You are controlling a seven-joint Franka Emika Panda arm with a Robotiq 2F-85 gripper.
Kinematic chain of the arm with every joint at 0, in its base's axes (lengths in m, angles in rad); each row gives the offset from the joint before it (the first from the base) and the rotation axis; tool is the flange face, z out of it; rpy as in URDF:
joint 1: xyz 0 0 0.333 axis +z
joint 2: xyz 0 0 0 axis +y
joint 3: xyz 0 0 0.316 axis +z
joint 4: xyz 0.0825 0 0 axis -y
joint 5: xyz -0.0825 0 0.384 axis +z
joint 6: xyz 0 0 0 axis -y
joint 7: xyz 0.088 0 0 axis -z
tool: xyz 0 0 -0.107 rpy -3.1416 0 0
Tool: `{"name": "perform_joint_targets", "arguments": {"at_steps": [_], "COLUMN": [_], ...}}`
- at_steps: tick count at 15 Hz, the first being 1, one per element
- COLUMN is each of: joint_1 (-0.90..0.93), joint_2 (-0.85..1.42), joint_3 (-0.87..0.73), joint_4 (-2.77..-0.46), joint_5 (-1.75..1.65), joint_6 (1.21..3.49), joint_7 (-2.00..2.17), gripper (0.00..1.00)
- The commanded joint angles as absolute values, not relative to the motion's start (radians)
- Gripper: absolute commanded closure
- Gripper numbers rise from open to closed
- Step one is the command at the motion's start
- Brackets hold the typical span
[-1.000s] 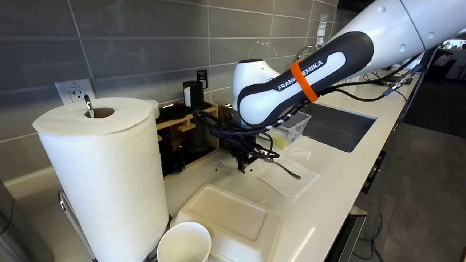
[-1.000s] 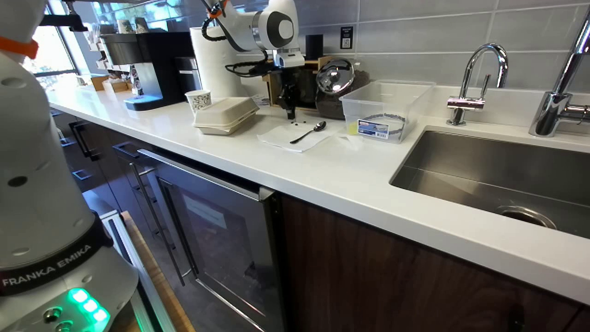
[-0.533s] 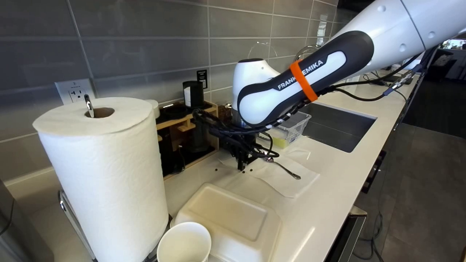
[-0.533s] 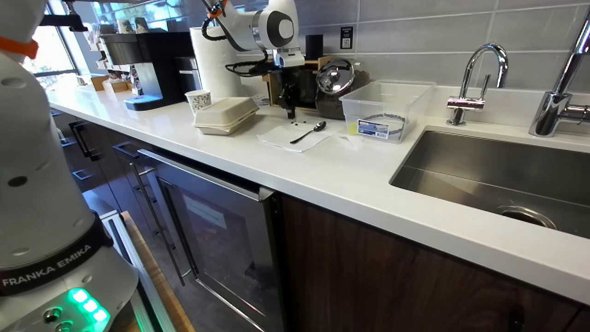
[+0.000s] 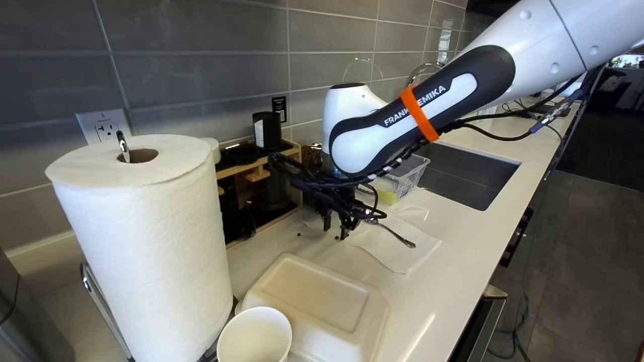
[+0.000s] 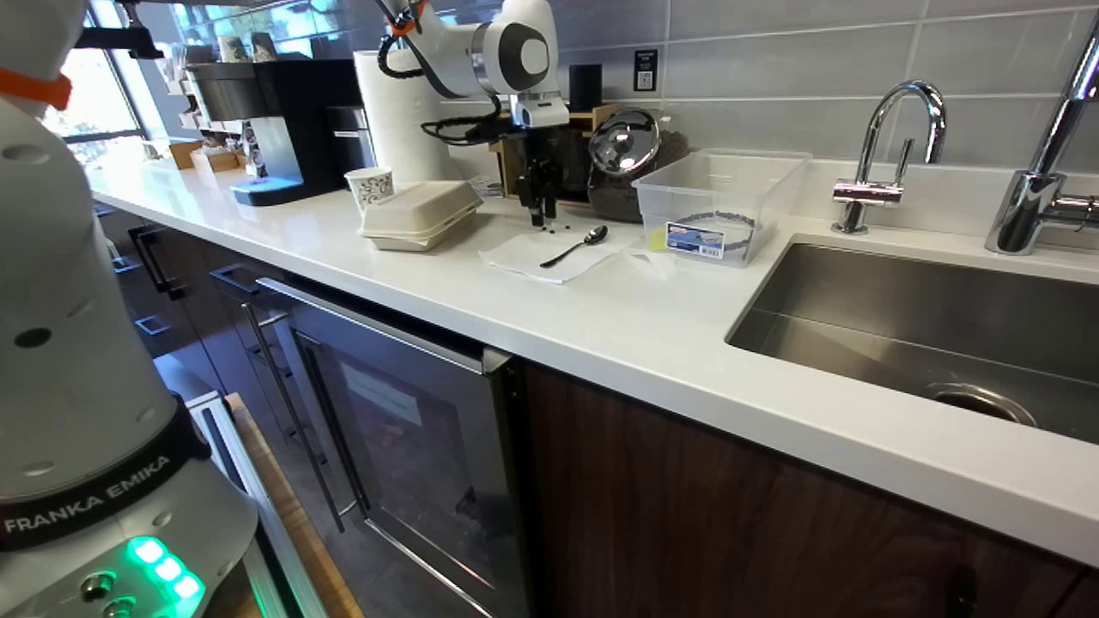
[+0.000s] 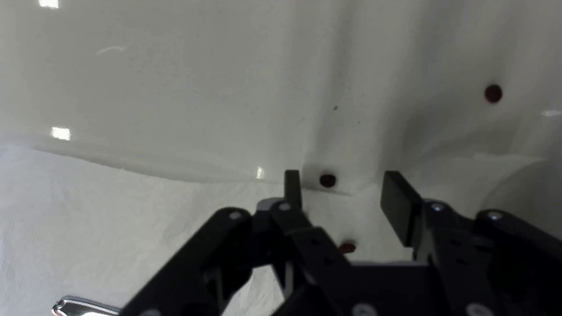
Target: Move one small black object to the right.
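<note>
A white robot arm [image 5: 453, 95] reaches over a pale worktop [image 5: 427, 301], its black fingers [image 7: 398, 208] pointing down near the back edge, well in from the front edge. The fingers are spread apart and grip nothing. In the wrist view I see a small dark pellet [image 7: 328, 180], likeliest the one meant, lying on the worktop at the border of a white paper napkin [image 7: 145, 232]. It sits in line with the gap between the two fingertips, nearer the one on the left of that view. It looks roundish, with no clear long axis, so the angle of the pinch should matter little. Whether the tips touch the worktop, I cannot tell. A second pellet [image 7: 493, 93] lies outside the fingers, to the right of that view; a third pellet [image 7: 347, 247], partly hidden behind a finger, appears to be on the napkin. In both exterior views a spoon [image 6: 573, 248] rests on the napkin, its handle toward the front edge. Closing seems the next step, perhaps after a slight sideways shift to centre the pellet, which could roll away.
</note>
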State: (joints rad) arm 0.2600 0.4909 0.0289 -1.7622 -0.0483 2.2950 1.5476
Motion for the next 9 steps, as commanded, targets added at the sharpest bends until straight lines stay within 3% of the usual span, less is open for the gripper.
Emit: {"name": "perform_joint_targets", "arguments": {"at_steps": [1, 4, 5, 6, 9], "joint_1": [0.265, 0.264, 0.264, 0.265, 0.265], "joint_2": [0.497, 0.501, 0.503, 0.505, 0.51], "joint_3": [0.021, 0.02, 0.021, 0.021, 0.021], "joint_4": [-1.772, -1.773, -1.773, -1.772, -1.771], "joint_5": [-0.045, -0.043, -0.042, -0.042, -0.041], "joint_6": [2.308, 2.308, 2.308, 2.307, 2.306], "joint_7": [1.556, 1.556, 1.555, 1.554, 1.553], "gripper": [0.53, 0.62, 0.69, 0.66, 0.71]}}
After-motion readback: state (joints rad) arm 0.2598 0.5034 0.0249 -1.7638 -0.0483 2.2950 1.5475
